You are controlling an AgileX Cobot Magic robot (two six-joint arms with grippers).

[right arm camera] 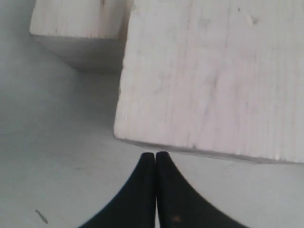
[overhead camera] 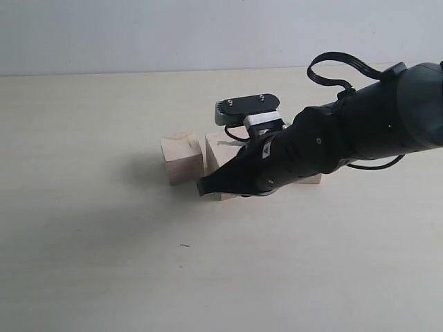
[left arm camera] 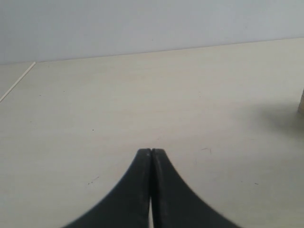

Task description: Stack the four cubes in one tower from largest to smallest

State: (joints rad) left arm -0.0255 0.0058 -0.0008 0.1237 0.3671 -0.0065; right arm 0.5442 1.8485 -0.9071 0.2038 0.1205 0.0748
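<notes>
Two pale wooden cubes stand side by side on the table: one (overhead camera: 182,158) at the left and a second (overhead camera: 220,153) just right of it, partly behind my right gripper. A sliver of a third cube (overhead camera: 313,179) shows under the right arm. My right gripper (overhead camera: 203,187) is shut and empty, with its tip low at the front of the second cube. In the right wrist view the tip (right arm camera: 156,154) sits just before the lower edge of a large cube (right arm camera: 213,76), with another cube (right arm camera: 78,28) beyond. My left gripper (left arm camera: 151,151) is shut and empty over bare table.
The pale tabletop (overhead camera: 104,263) spreads wide around the cubes, with a grey wall behind it. The black right arm (overhead camera: 360,128) reaches in from the right and hides the space behind it. A cube's edge (left arm camera: 301,102) shows at the border of the left wrist view.
</notes>
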